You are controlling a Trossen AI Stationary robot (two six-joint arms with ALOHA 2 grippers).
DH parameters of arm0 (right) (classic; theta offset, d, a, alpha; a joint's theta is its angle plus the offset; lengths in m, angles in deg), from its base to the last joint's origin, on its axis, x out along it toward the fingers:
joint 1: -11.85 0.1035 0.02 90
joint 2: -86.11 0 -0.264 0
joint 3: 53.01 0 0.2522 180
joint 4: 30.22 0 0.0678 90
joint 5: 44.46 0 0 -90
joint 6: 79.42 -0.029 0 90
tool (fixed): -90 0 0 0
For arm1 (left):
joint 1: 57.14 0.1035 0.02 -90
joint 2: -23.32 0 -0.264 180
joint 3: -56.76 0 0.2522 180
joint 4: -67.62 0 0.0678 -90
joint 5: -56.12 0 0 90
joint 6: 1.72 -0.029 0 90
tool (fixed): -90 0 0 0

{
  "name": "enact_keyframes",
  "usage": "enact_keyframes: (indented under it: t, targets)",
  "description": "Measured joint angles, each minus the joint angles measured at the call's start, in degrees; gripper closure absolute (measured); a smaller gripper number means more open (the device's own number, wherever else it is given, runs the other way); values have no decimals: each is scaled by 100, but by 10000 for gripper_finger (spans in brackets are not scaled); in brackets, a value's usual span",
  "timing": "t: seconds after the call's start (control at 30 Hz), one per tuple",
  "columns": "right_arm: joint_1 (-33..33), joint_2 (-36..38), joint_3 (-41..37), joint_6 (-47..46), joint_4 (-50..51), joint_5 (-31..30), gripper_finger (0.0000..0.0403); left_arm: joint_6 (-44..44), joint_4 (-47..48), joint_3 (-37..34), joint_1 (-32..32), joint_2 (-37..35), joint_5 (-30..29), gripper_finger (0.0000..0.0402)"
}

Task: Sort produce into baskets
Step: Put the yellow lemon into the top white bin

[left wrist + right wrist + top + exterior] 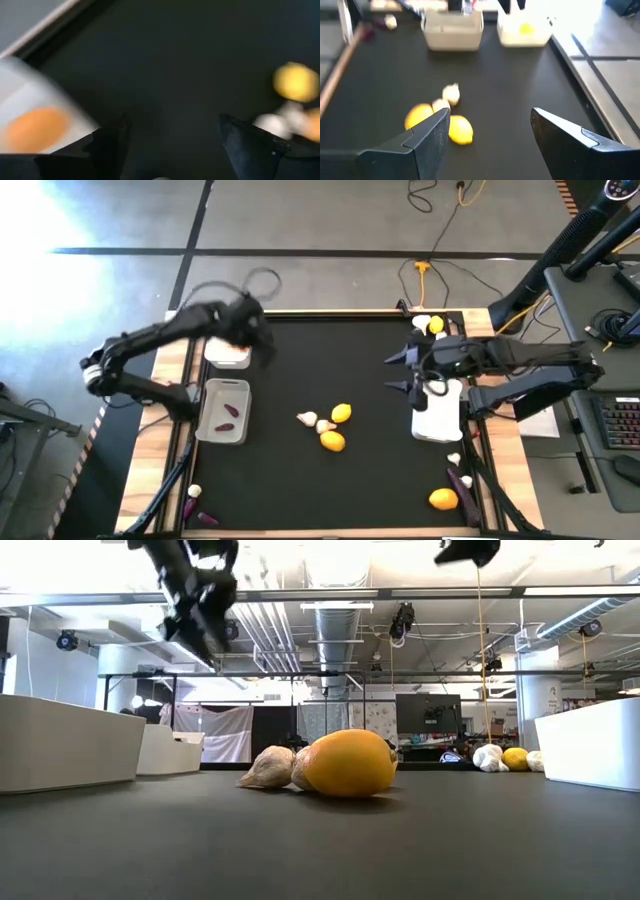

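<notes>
Two yellow citrus fruits (341,413) (332,441) and two white garlic bulbs (308,418) lie together at the middle of the black mat. My left gripper (263,345) is open and empty, raised beside the far-left white basket (228,356), which holds a citrus (35,127). A second basket (224,412) holds dark purple eggplants (229,414). My right gripper (395,372) is open and empty, raised next to the right basket (438,412), its fingers pointing toward the middle cluster (461,130).
A garlic and a citrus (435,325) lie at the far right. A citrus (443,499), an eggplant (460,480) and a garlic (453,459) lie at the near right. A garlic (194,491) and eggplants (207,519) lie at the near left.
</notes>
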Motion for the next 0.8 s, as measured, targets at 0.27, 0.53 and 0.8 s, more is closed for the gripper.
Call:
enact_keyframes:
  t: [0.27, 0.53, 0.8]
  targets:
    - [68, -230, -601, 473, -113, 85, 121, 904, -2658, -692, -2462, 703, -626, 106]
    - [97, -1378, -822, 914, -907, 677, 87, 1124, -3457, -700, -3403, 1459, -932, 101]
    - [-37, -2900, -842, 1443, -1850, 1022, 95, 1696, -3287, -874, -4214, 1424, -1411, 119]
